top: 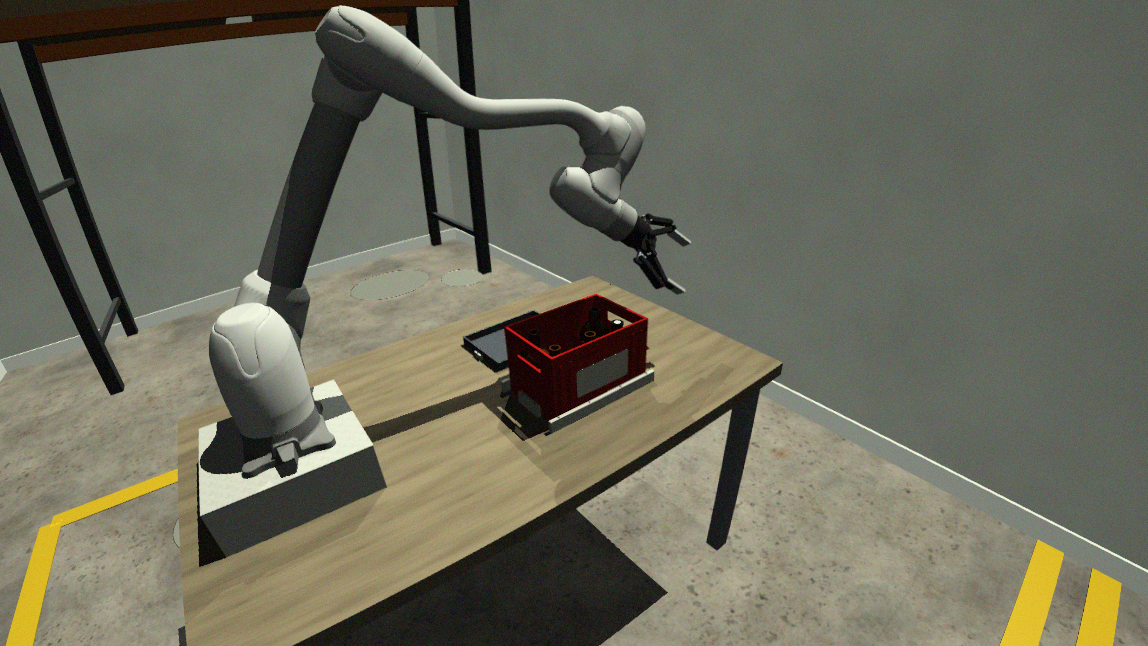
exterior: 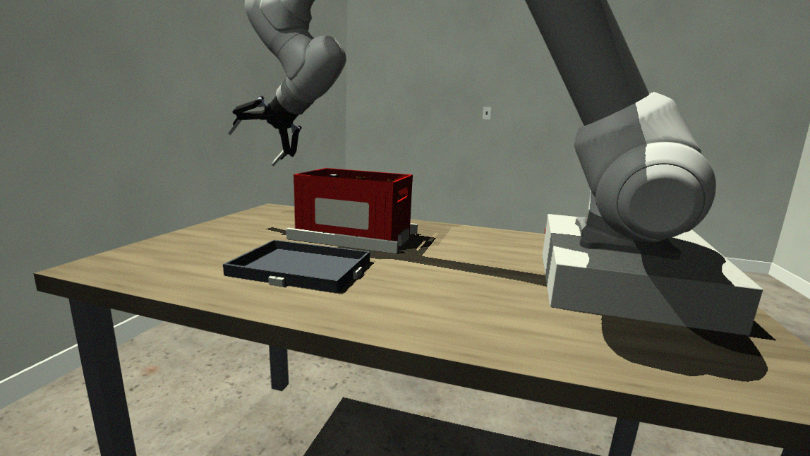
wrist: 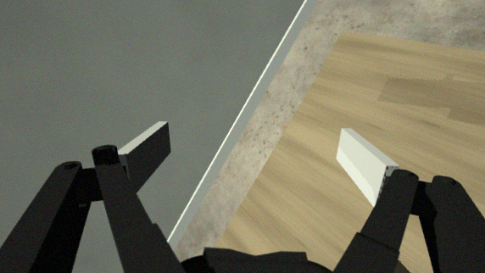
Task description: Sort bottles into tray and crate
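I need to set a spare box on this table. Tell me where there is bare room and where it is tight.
Bare wood runs between the arm's pedestal and the red crate, and along the table's far end beyond the crate. It is crowded where the dark tray lies close beside the crate. The open gripper hangs above the far end.

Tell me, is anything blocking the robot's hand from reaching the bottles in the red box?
Nothing visible blocks it. The open, empty gripper hangs in the air above the far end of the red crate, whose top is open, with bottles standing inside. The tray beside it holds nothing.
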You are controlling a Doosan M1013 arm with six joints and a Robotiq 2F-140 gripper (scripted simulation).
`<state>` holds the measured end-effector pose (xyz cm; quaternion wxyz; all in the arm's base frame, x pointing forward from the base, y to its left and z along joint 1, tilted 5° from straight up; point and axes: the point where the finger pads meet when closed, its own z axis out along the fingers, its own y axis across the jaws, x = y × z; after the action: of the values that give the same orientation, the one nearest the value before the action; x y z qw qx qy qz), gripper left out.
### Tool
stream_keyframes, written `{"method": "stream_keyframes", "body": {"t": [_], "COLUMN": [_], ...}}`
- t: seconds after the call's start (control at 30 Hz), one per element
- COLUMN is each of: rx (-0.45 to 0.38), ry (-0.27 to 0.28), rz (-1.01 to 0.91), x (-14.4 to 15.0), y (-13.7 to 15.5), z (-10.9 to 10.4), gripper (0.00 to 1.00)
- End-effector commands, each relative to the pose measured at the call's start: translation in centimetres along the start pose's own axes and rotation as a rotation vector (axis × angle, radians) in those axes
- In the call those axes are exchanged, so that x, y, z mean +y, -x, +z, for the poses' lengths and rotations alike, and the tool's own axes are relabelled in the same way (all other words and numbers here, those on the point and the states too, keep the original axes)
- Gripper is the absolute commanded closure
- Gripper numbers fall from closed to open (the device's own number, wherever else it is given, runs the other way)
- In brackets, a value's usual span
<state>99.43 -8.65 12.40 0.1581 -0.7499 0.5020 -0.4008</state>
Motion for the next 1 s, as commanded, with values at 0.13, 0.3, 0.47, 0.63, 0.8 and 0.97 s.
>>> {"method": "stream_keyframes", "body": {"t": [0.13,0.3,0.47,0.63,0.8,0.97], "rx": [-0.056,-0.074,-0.040,-0.070,-0.100,-0.034], "ry": [0.109,0.140,0.087,0.139,0.192,0.143], "rz": [0.033,0.048,0.069,0.090,0.112,0.121], "x": [1.6,2.2,3.2,4.3,5.3,5.8], "y": [0.3,0.5,0.7,0.9,1.0,1.2], "z": [-1.8,-2.5,-3.6,-4.9,-6.2,-6.7], "gripper": [0.00,0.00,0.00,0.00,0.00,0.00]}}
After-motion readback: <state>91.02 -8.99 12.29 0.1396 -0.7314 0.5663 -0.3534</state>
